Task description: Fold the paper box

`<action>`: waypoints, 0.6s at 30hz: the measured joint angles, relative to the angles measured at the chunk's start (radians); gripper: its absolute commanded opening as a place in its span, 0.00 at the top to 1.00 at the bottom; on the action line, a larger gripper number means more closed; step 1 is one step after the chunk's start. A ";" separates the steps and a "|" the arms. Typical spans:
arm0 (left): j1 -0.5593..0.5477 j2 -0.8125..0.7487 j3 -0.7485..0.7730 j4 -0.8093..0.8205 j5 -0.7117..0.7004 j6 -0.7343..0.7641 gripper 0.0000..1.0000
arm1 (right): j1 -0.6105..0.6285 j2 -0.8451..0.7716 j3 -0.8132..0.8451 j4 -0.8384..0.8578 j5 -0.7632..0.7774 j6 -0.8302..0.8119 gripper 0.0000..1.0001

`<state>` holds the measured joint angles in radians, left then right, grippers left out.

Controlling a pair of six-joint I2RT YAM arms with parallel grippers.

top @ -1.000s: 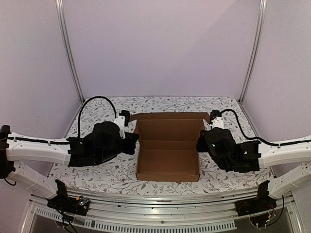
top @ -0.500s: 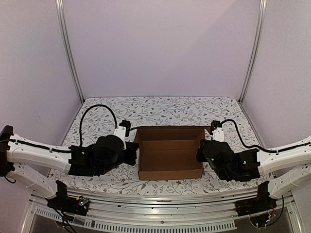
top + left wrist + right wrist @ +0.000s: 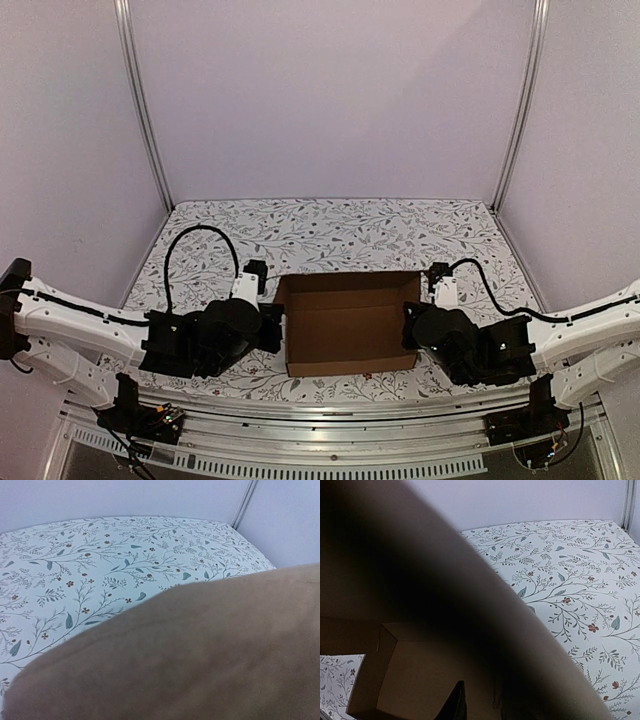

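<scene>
The left gripper [image 3: 277, 325] is closed, its black fingers at the left wall of the brown corrugated cardboard box [image 3: 346, 330]. Whether it pinches that wall cannot be told: its wrist camera sees only a blurred tan cardboard surface [image 3: 200, 655] filling the lower part of the view. The right gripper [image 3: 409, 331] sits at the box's right wall. One dark fingertip [image 3: 457, 705] shows at the bottom of its wrist view, with a cardboard panel [image 3: 410, 670] close against the lens, and this gripper stands slightly open.

From above, the box lies between the two arms, open on top with its walls standing up and its bare inside facing the camera. It rests on the white counter [image 3: 330, 225] printed with leafy floral sprigs, close to the counter's near edge. Pale lilac walls [image 3: 330, 90] and two aluminium posts [image 3: 143, 105] enclose the counter behind.
</scene>
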<state>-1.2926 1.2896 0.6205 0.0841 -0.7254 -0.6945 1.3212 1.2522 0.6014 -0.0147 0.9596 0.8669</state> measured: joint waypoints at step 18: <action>-0.060 0.071 0.023 0.003 -0.104 -0.035 1.00 | 0.029 -0.196 -0.001 -0.150 -0.119 -0.059 0.27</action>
<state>-1.3525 1.3609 0.6430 0.0872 -0.8291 -0.7292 1.3502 1.0561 0.6003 -0.1646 0.8410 0.8078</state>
